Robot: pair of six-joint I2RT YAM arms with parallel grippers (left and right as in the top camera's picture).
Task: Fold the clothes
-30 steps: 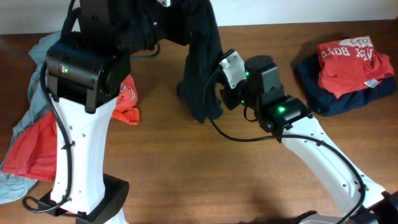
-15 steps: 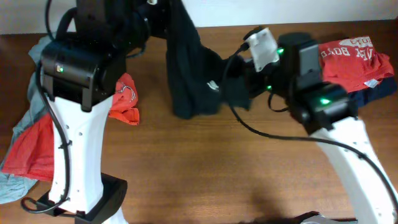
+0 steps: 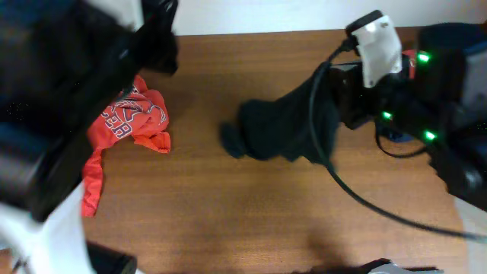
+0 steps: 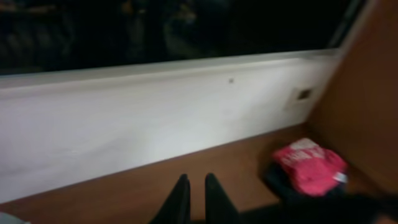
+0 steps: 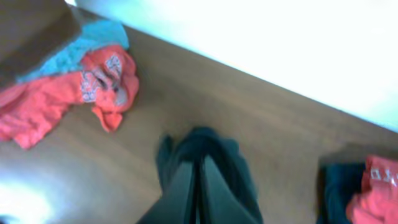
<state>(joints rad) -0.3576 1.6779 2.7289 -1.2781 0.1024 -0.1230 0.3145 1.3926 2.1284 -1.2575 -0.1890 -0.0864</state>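
Note:
A black T-shirt (image 3: 278, 131) hangs in a bunch from my right gripper (image 5: 200, 169), which is shut on its upper edge. The shirt's lower end swings in the air above the table. In the right wrist view the dark cloth (image 5: 233, 165) hangs behind both fingers. My left gripper (image 4: 198, 188) is off the shirt, its fingers a narrow gap apart with nothing between them, pointing toward the back wall. A crumpled red-orange shirt (image 3: 129, 118) with white lettering lies at the left. The left arm (image 3: 61, 129) is blurred, close under the overhead camera.
A folded red-orange shirt (image 4: 308, 169) sits on a folded navy one (image 4: 280, 185) at the far right; the right arm (image 3: 441, 99) mostly covers this stack from above. A grey-blue shirt (image 5: 87, 43) lies behind the red heap. A white wall (image 4: 155, 130) runs along the table's back edge.
The left gripper has let go of the black shirt and swung left and up. The right gripper has carried the shirt to the right, where it now hangs from that gripper alone.

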